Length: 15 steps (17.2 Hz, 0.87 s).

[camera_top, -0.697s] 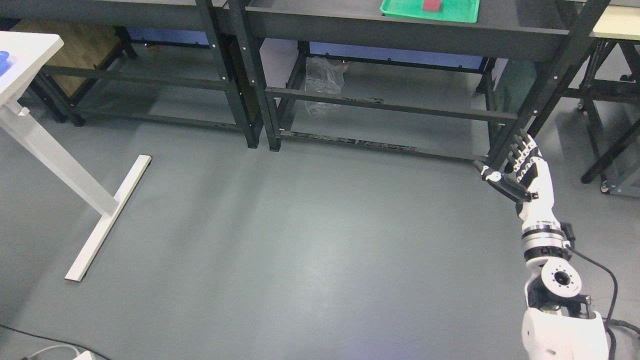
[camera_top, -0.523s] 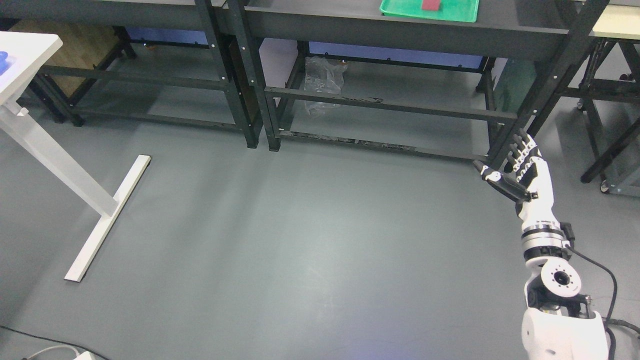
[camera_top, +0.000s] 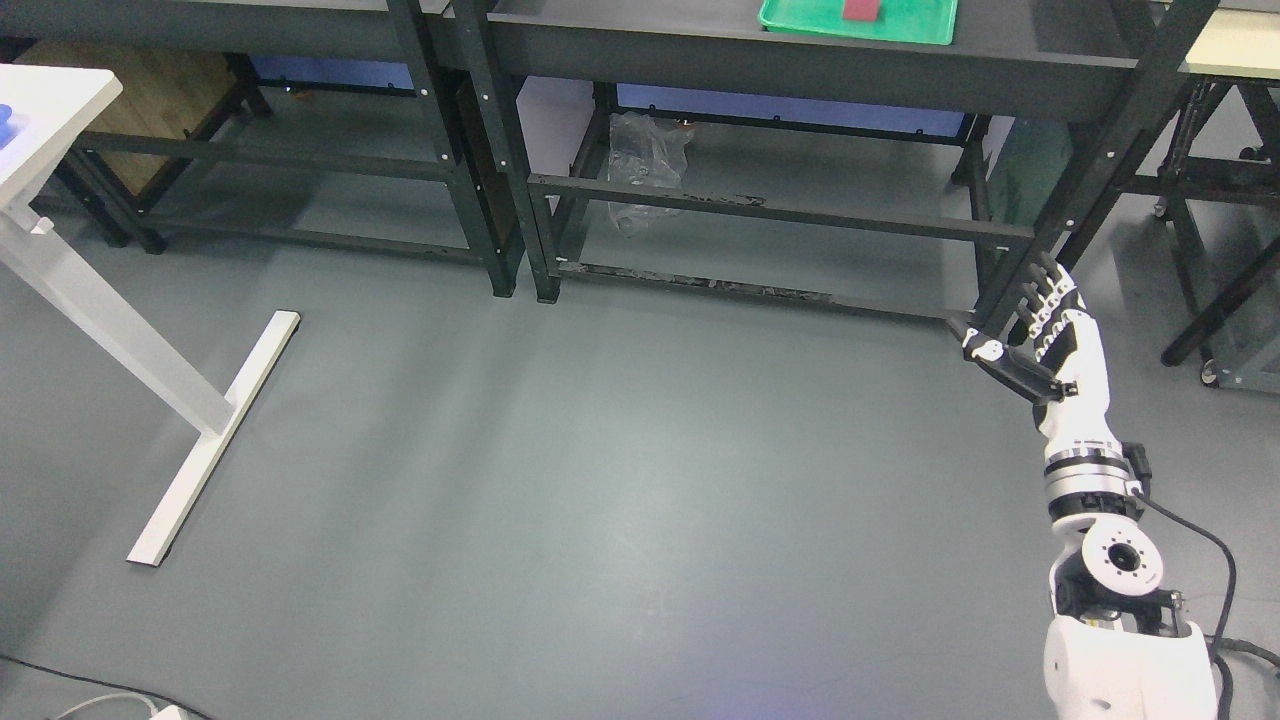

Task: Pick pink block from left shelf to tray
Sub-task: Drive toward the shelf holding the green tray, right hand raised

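A green tray [camera_top: 905,25] lies on the dark shelf top [camera_top: 700,40] at the top edge of the head view. A pink block [camera_top: 863,9] rests inside the tray, cut off by the picture's edge. My right hand [camera_top: 1022,320] is raised over the floor at the right, well below and to the right of the tray. Its fingers are spread and hold nothing. It stands in front of the shelf's right leg [camera_top: 1090,170]. My left arm does not show.
A second dark shelf [camera_top: 300,170] stands at the upper left. A white table [camera_top: 60,110] with a long white foot [camera_top: 215,440] is at the left. A clear plastic bag [camera_top: 648,165] lies under the shelf. A black rack [camera_top: 1220,250] is at the far right.
The whole picture has hardly changed. My right hand stays raised and open, with hardly any move of its own.
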{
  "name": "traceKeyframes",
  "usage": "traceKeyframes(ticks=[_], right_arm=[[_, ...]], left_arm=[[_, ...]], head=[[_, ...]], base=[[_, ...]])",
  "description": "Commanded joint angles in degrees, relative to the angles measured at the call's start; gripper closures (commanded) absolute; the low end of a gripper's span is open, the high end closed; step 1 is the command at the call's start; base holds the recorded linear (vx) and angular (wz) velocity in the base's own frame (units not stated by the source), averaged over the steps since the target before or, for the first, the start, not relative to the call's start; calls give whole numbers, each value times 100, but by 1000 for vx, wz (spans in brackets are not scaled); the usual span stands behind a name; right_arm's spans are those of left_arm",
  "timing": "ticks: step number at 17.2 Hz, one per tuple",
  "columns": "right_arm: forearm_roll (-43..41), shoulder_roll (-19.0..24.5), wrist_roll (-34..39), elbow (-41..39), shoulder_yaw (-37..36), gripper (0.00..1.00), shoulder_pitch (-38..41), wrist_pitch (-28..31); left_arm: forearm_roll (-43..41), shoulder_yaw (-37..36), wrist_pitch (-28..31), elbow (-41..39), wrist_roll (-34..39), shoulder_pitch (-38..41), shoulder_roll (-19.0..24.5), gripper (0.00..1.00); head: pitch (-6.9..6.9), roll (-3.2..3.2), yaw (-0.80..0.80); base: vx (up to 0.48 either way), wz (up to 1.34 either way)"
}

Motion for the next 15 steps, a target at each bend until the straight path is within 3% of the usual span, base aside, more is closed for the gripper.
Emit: traceKeyframes(ticks=[1,2,3,5,15], right_arm=[[3117,-100,-537,-6,79,4,-357,-321],[4638,-100,-828,-15,263,4,-401,-321],[5549,-201,-927,-41,482,4,-402,-313],[6558,-281,-1007,-225,642,2,-376,-103],[6367,-229,-1218,-569,669,0,-191,-269]], left_arm=[[-9,0,-4,-100,1,-132,100,0],[-9,0,-4,-100,1,-132,100,0],[-9,0,-4,-100,1,-132,100,0],[-9,0,-4,-100,1,-132,100,0],[-9,0,-4,-100,1,-132,100,0]], head=[[0,0,0],[0,0,0],[0,0,0],[0,0,0],[0,0,0]], base=[[15,-11],[15,-11],[27,0],[40,0],[137,56]])
